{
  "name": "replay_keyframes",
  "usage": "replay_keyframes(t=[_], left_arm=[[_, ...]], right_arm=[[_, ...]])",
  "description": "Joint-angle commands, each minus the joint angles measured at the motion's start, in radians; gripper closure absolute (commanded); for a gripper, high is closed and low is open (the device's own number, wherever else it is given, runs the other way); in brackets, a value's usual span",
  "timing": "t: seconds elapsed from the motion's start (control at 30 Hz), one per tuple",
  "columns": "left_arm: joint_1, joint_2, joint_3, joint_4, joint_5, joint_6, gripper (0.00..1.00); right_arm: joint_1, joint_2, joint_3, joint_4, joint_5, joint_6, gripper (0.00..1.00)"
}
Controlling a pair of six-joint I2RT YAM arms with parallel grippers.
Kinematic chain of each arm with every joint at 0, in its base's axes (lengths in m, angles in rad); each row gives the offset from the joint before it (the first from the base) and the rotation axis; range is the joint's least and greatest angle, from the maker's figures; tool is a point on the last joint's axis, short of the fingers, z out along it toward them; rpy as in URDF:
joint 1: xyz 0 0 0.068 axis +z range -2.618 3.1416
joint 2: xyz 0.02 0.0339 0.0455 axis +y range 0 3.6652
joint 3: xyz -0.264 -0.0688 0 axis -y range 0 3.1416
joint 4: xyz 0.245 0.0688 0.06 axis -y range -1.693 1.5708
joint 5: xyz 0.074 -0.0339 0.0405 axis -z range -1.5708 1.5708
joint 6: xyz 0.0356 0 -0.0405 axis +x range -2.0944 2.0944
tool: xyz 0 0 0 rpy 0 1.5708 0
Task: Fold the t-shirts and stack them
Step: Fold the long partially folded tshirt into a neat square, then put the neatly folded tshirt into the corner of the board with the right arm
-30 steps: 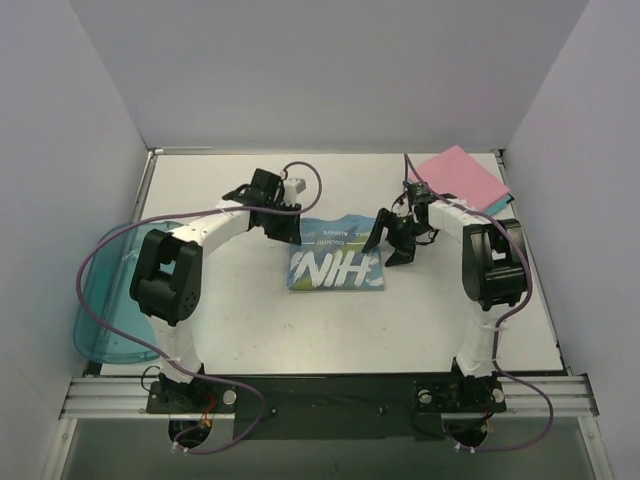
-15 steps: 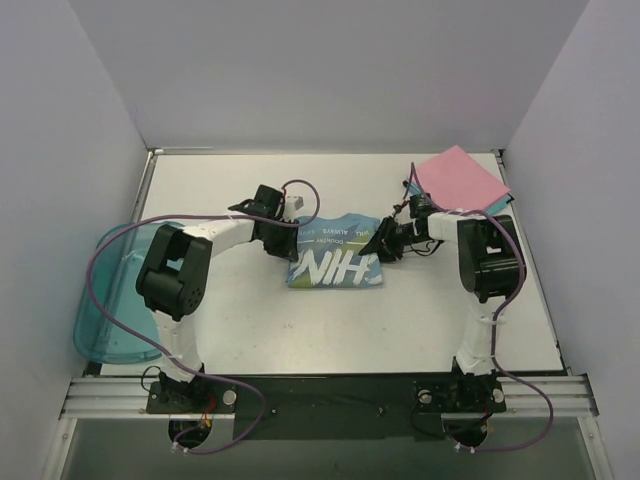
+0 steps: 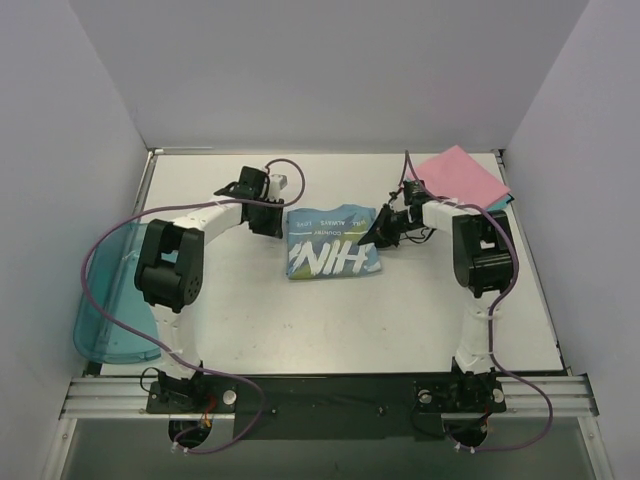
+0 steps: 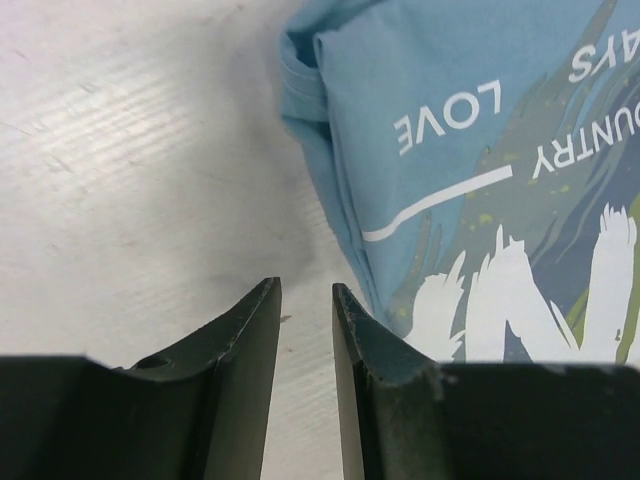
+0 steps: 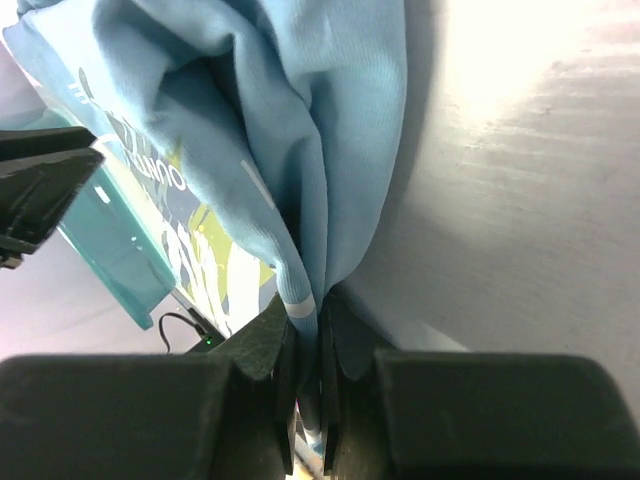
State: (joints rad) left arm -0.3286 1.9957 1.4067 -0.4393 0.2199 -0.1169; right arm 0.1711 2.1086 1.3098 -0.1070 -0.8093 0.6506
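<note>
The light blue t-shirt [image 3: 331,241] lies folded in the middle of the table, its white and yellow-green print facing up. My right gripper [image 3: 376,236] is shut on the shirt's right edge. In the right wrist view the cloth [image 5: 300,120] bunches up and runs down between the pinched jaws of that gripper [image 5: 308,320]. My left gripper [image 3: 268,218] sits just off the shirt's left edge. Its fingers [image 4: 305,290] stand a little apart with only bare table between them, and the shirt [image 4: 480,150] lies right beside the right finger. A pink t-shirt [image 3: 460,177] rests on a teal one [image 3: 506,203] at the back right.
A translucent teal plastic bin [image 3: 108,300] hangs over the table's left edge and also shows in the background of the right wrist view as a teal bin [image 5: 110,255]. Grey walls close in the table on the left, back and right.
My right gripper shut on the shirt's right edge. The shirt slid a little toward the back. My left gripper drew back off the shirt's left edge.
</note>
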Motion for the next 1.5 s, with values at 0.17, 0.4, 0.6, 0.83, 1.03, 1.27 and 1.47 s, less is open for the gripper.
replay_keyframes(t=[0.17, 0.4, 0.6, 0.83, 1.03, 1.27, 1.47], left_arm=[[0.022, -0.038, 0.061, -0.013, -0.017, 0.056, 0.62], [0.036, -0.048, 0.055, -0.003, -0.024, 0.054, 0.62], [0.04, -0.058, 0.035, 0.007, -0.022, 0.056, 0.62], [0.048, -0.074, 0.011, 0.02, -0.022, 0.059, 0.62], [0.054, -0.074, 0.014, 0.022, -0.022, 0.062, 0.62], [0.057, -0.063, 0.034, 0.022, -0.027, 0.062, 0.62], [0.065, -0.058, 0.046, 0.02, -0.034, 0.071, 0.62]], right_arm=[[0.004, 0.008, 0.117, -0.23, 0.113, -0.109, 1.0], [-0.031, -0.113, -0.067, -0.08, 0.212, 0.033, 1.0], [-0.061, -0.183, -0.213, 0.047, 0.274, 0.193, 1.0], [-0.096, -0.282, -0.378, 0.18, 0.357, 0.308, 1.0], [-0.091, -0.291, -0.28, 0.02, 0.422, 0.203, 1.0], [-0.067, -0.159, 0.081, -0.247, 0.521, 0.003, 1.0], [-0.029, 0.143, 0.636, -0.572, 0.521, -0.226, 1.0]])
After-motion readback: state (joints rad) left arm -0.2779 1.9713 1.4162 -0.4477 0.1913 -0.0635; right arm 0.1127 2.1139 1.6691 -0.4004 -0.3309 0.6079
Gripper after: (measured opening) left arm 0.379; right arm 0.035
